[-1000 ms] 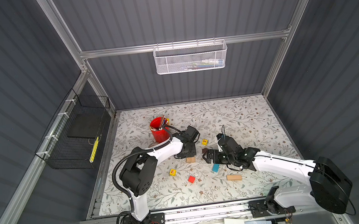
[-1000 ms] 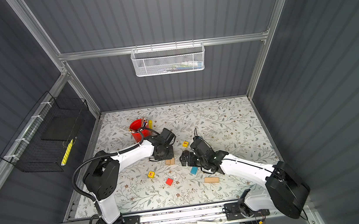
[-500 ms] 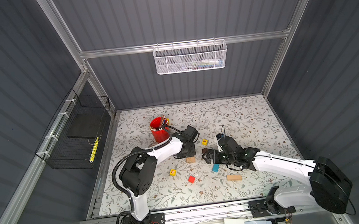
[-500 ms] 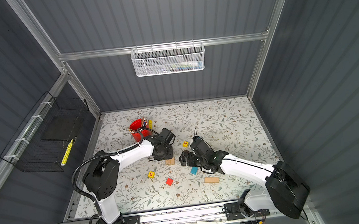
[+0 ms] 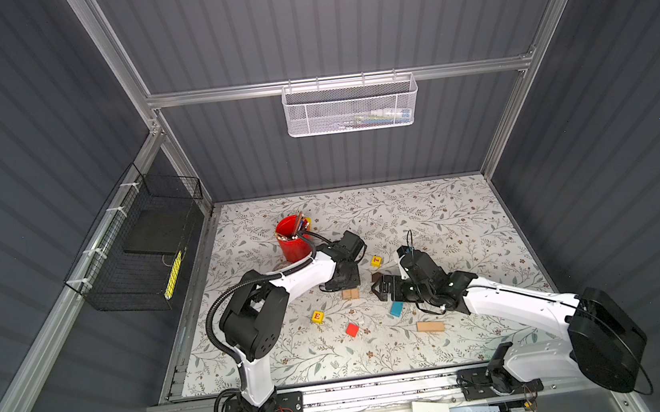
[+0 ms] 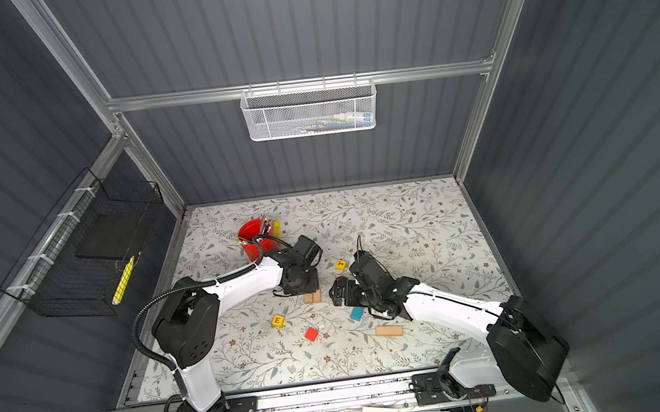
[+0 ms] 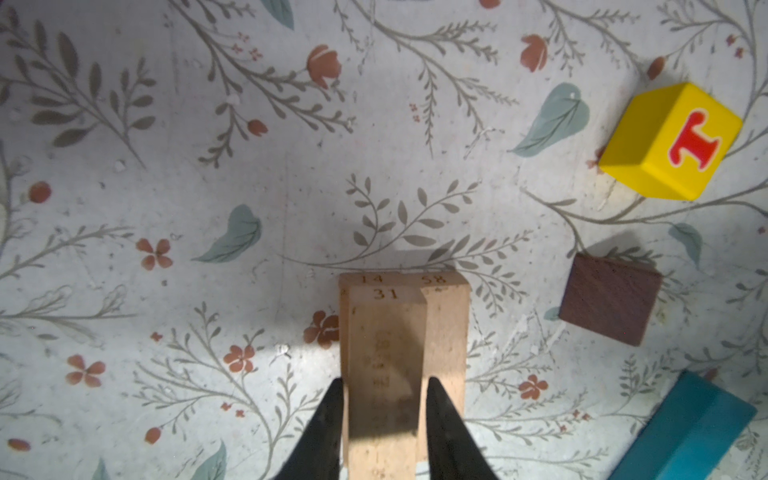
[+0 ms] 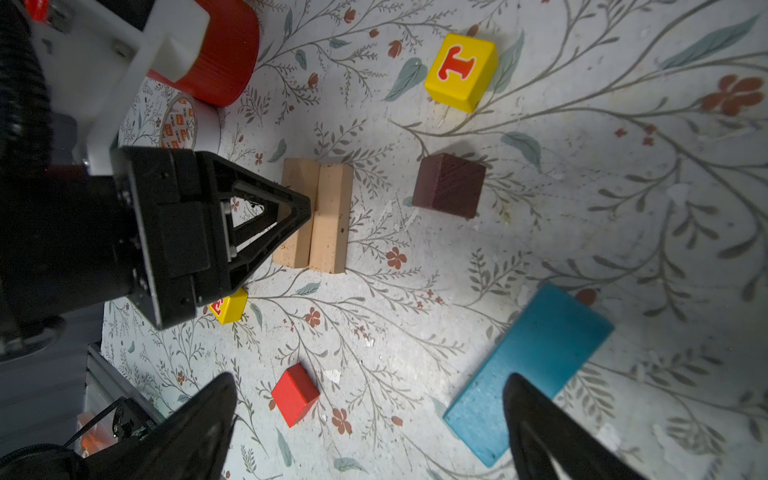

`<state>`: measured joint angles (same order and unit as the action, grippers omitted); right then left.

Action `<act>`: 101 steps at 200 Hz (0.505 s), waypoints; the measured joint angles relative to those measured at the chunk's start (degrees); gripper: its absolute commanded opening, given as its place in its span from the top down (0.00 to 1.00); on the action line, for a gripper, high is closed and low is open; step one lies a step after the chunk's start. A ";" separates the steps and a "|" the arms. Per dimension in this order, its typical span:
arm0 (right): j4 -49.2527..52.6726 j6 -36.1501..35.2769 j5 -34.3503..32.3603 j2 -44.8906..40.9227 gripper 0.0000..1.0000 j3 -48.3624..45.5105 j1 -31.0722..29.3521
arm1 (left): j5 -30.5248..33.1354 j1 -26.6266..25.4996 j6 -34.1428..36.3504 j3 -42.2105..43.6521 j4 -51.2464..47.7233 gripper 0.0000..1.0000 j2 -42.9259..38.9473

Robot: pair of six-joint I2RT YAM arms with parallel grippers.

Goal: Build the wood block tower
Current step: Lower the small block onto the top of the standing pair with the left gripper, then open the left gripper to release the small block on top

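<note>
My left gripper [image 7: 384, 380] is shut on a tan plank [image 7: 384, 332] marked 31. That plank rests over the left one of two tan planks [image 8: 328, 216] lying side by side mid-table [image 5: 350, 294]. Another tan plank [image 5: 430, 326] lies near the front. My right gripper [image 8: 370, 378] hangs open and empty over the mat, between the red cube [image 8: 295, 395] and the blue plank [image 8: 528, 374]. The dark brown roof piece [image 8: 449, 191] sits just right of the paired planks. The yellow T cube [image 5: 376, 260] lies behind them and the yellow E cube [image 5: 318, 317] in front-left.
A red cup of pencils [image 5: 292, 240] stands at the back left, close behind my left arm. A tape roll [image 8: 178, 124] lies beside it. A black wire basket [image 5: 145, 251] hangs on the left wall and a white mesh basket [image 5: 351, 106] on the back wall.
</note>
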<state>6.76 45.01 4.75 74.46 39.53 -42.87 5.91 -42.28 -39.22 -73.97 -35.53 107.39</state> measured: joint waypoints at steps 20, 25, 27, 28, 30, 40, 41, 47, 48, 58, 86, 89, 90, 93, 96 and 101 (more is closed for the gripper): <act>0.00 0.00 -0.02 0.00 0.01 0.00 0.00 | 0.00 0.00 -0.26 0.00 0.00 0.65 0.00; -0.02 0.00 -0.02 0.00 0.01 0.00 0.00 | 0.00 0.02 -0.39 0.00 0.02 0.65 0.00; -0.02 0.00 -0.02 0.00 0.01 0.00 0.00 | 0.00 0.02 -0.42 0.02 0.00 0.65 0.00; -0.02 0.00 0.00 0.00 0.01 0.00 0.00 | 0.00 0.02 -0.42 0.02 0.02 0.65 0.00; -0.02 0.00 -0.02 0.00 0.01 0.00 0.00 | 0.00 0.02 -0.44 0.02 0.00 0.65 0.00; -0.04 0.00 -0.02 0.00 0.01 0.00 0.00 | 0.00 0.07 -0.46 0.09 0.02 0.66 0.00; -0.04 0.00 -0.02 0.00 0.01 0.00 0.00 | 0.00 0.07 -0.46 0.11 0.02 0.66 0.00; -0.04 0.00 -0.02 0.00 0.01 0.00 0.00 | 0.00 0.11 -0.46 0.13 0.00 0.66 0.00; -0.04 0.00 0.00 0.00 0.01 0.00 0.00 | 0.00 0.11 -0.46 0.13 0.00 0.66 0.00; -0.07 0.00 -0.02 0.00 0.01 0.00 0.00 | 0.00 0.15 -0.46 0.17 0.02 0.67 0.00; -0.15 0.00 -0.02 0.00 0.01 0.00 0.00 | 0.00 0.39 -0.50 0.22 0.02 0.68 0.00; -0.15 0.00 -0.02 0.00 0.01 0.00 0.00 | 0.00 0.39 -0.52 0.22 0.02 0.69 0.00; -0.17 0.00 -0.02 0.00 0.01 -0.02 0.00 | 0.00 0.39 -0.52 0.22 0.02 0.69 0.00; -0.17 0.00 -0.02 0.00 0.01 0.00 0.00 | 0.00 0.39 -0.59 0.22 0.02 0.69 0.00; -0.17 0.00 -0.02 0.00 0.01 -0.02 0.00 | 0.00 0.39 -0.66 0.22 0.02 0.69 0.00; -0.17 0.00 -0.02 0.00 0.01 -0.02 0.00 | 0.00 0.39 -0.66 0.22 0.02 0.69 0.00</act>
<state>6.59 45.01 4.73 74.46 39.51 -42.87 5.91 -41.89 -39.88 -73.76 -35.51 107.39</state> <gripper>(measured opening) 0.989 0.312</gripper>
